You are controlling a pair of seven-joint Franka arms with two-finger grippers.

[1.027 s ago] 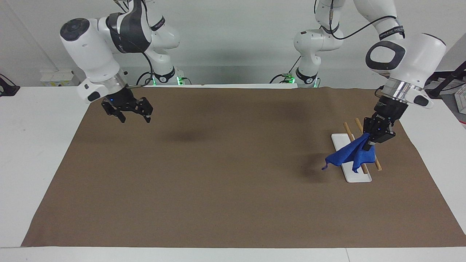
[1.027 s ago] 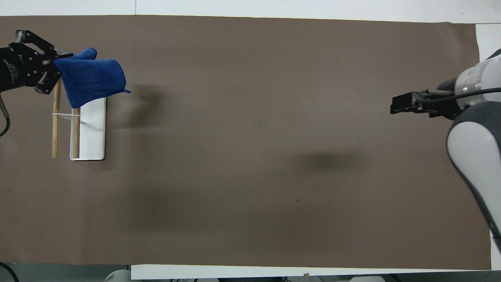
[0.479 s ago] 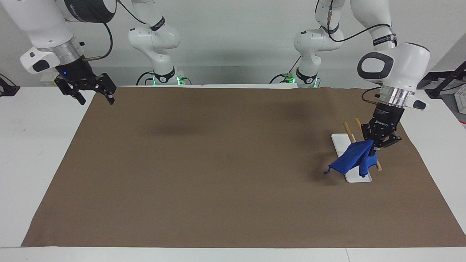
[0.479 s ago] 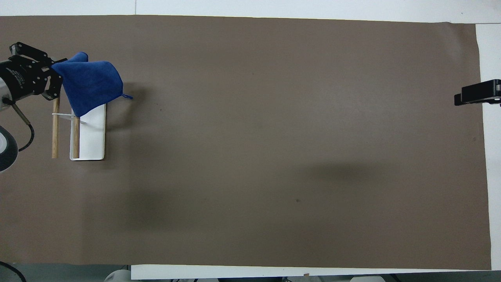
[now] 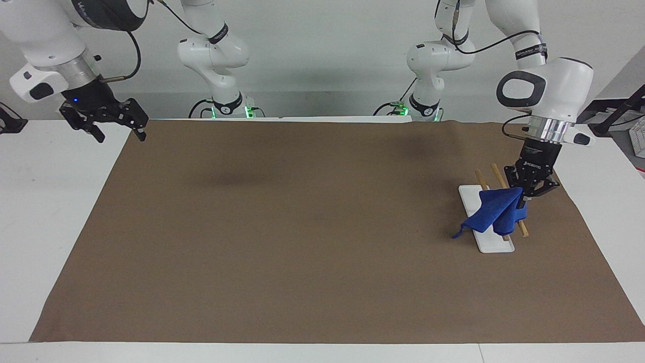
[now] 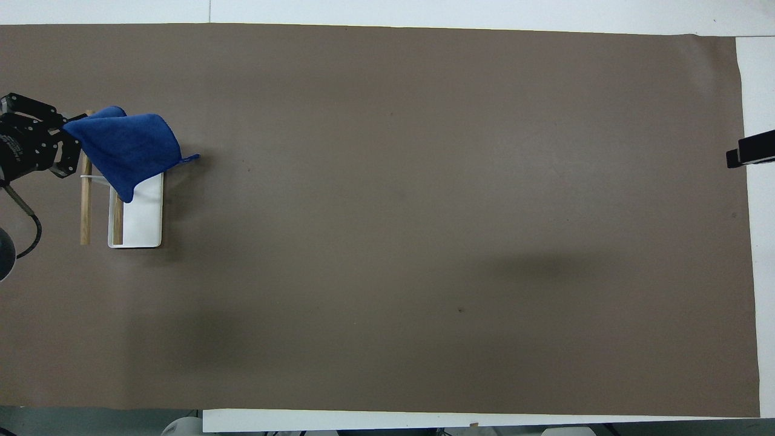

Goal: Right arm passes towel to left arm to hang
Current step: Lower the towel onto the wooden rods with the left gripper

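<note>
Facing view shows the left end effector (image 5: 524, 197) at the right of the frame, closed on one corner of the towel (image 5: 491, 214), which hangs over the wooden rack (image 5: 523, 229) and its white base (image 5: 491, 246). At upper left the right end effector (image 5: 117, 133) hangs with fingers wide apart, holding nothing. Overhead view shows only its tip (image 6: 751, 157) at the right edge.

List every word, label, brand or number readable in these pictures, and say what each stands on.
Left gripper body: white lettering, too small to read.
Band on the left arm: white print, too blurred to read.
Right arm dark housing: pale lettering, cut off and unreadable.
Towel, towel rack: no text.
</note>
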